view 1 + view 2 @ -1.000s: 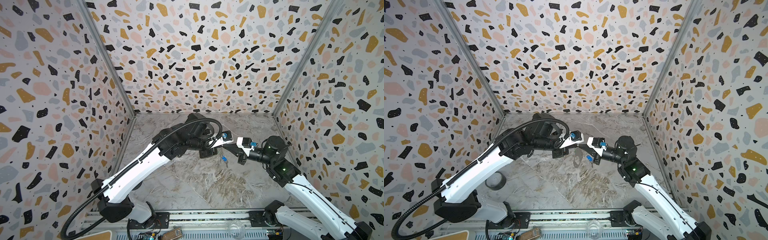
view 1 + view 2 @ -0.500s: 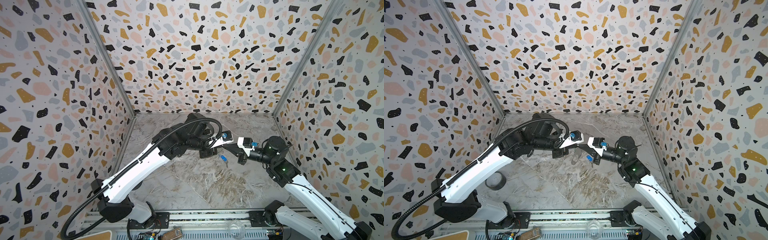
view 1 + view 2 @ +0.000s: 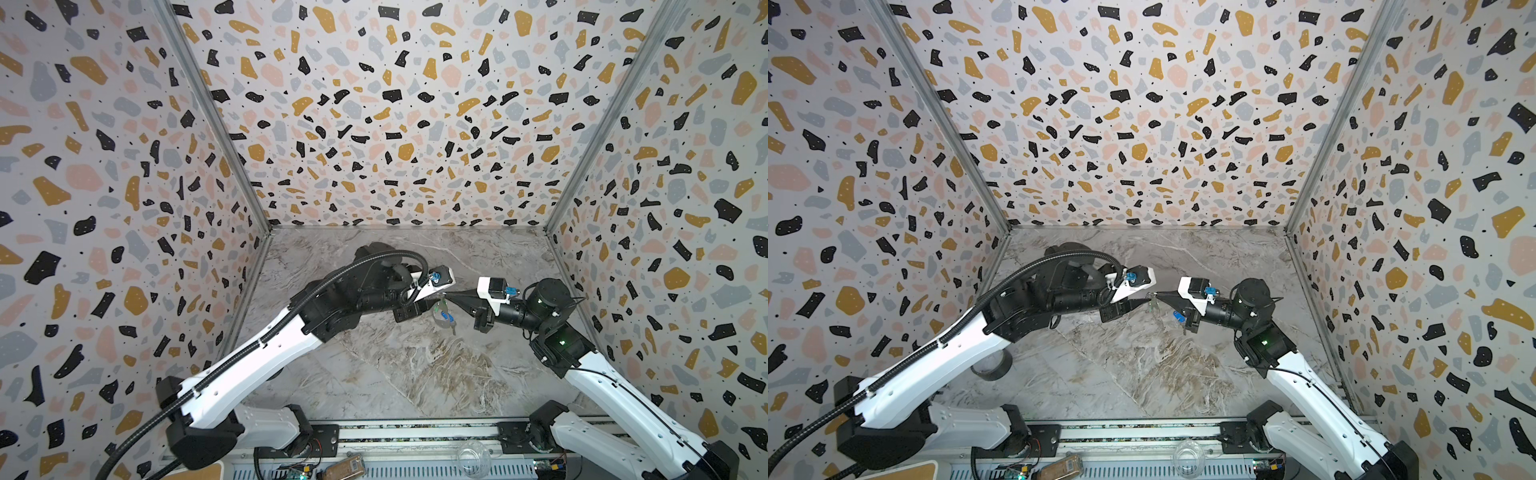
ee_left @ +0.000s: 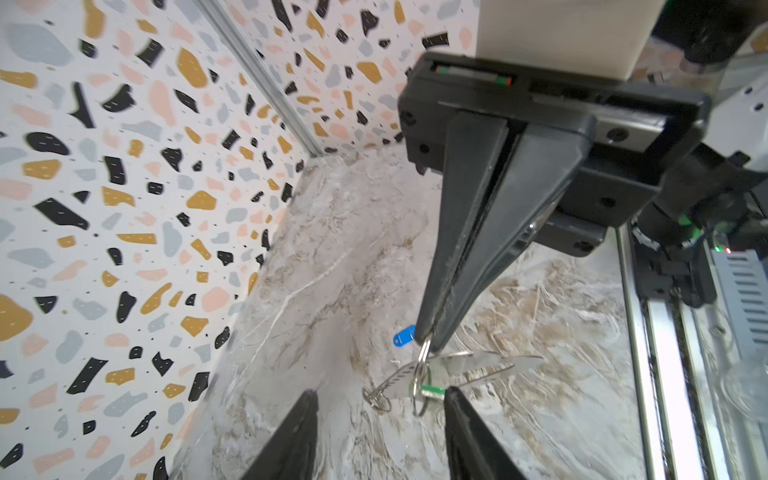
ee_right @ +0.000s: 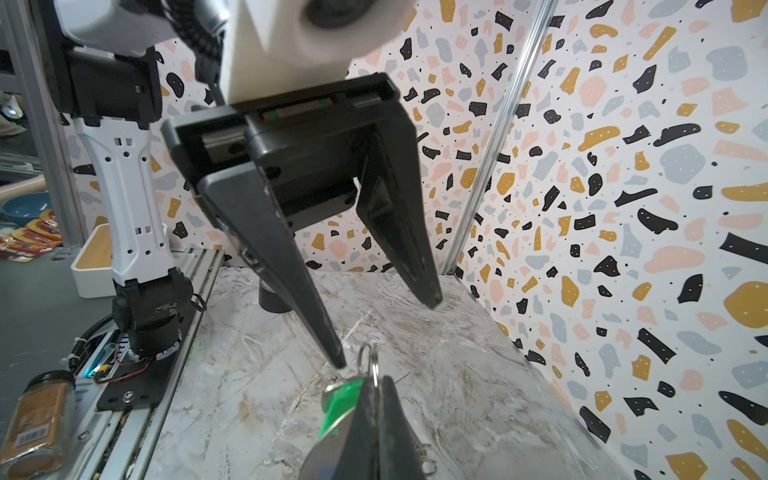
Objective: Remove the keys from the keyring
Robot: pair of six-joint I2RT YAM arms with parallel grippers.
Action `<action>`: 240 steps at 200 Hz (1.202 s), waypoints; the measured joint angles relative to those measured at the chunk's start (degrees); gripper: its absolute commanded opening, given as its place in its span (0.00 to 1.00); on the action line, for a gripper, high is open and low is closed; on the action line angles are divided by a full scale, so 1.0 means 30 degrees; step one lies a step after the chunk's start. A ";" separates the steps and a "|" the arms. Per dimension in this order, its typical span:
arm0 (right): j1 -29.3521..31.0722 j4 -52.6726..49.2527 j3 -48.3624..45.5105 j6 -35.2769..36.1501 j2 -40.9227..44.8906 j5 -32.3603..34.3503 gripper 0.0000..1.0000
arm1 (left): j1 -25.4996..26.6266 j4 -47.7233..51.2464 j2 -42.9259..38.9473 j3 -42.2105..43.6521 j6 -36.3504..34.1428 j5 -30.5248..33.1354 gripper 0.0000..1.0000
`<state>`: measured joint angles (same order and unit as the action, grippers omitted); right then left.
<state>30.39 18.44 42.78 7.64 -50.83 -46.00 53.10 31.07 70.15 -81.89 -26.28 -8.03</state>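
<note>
The right gripper [image 4: 430, 338] is fully closed and pinches the metal ring of the keyring [image 4: 422, 365] at the very tips of its fingers. The whole bunch therefore hangs free in the air over the middle of the surface [image 3: 395, 374], a little toward its right edge, and as far as both top views show it does not touch it. The left gripper [image 5: 386, 332] faces it with the fingers about half apart and has hold of nothing; one fingertip [image 5: 338, 361] is just beside the ring, but I cannot tell if it touches. Below the ring hang the keys [image 4: 478, 361] and the green tag [image 4: 430, 391]; the blue tag [image 4: 404, 336] lies apart on the surface. The long axis of the bunch goes down from the pinched ring toward the surface, and in the left wrist view the key blades fan out sideways, mostly toward the front rail [image 4: 660, 374]. I judge the bunch to be light, with every part stiff and smooth — metal will slide on metal, and it will swing at any push because it hangs from one point only. The ring is probably springy and tight, so a key must be worked around its coil, not pulled straight. The best place to take hold seems the flat head of a key, close to the ring — the green tag is wider but dangles loosely and gives little control.
</note>
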 measured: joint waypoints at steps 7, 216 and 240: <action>-0.0036 0.0189 -0.0058 -0.0138 0.0000 -0.0036 0.00 | 0.0000 -0.1042 -0.0794 0.1013 0.0401 0.0102 0.54; -0.0146 0.2616 -0.0226 -0.2047 -0.0015 -0.0189 0.00 | 0.3104 -1.4389 -0.3949 1.0134 0.5639 0.5056 0.53; -0.0146 0.2688 -0.0248 -0.2069 -0.0015 -0.0080 0.00 | 0.3381 -1.4717 -0.3745 1.0258 0.5639 0.5756 0.53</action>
<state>29.95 26.50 42.04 1.43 -50.87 -46.24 63.24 -13.08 58.92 -51.11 -9.37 9.23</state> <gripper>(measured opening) 0.044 0.530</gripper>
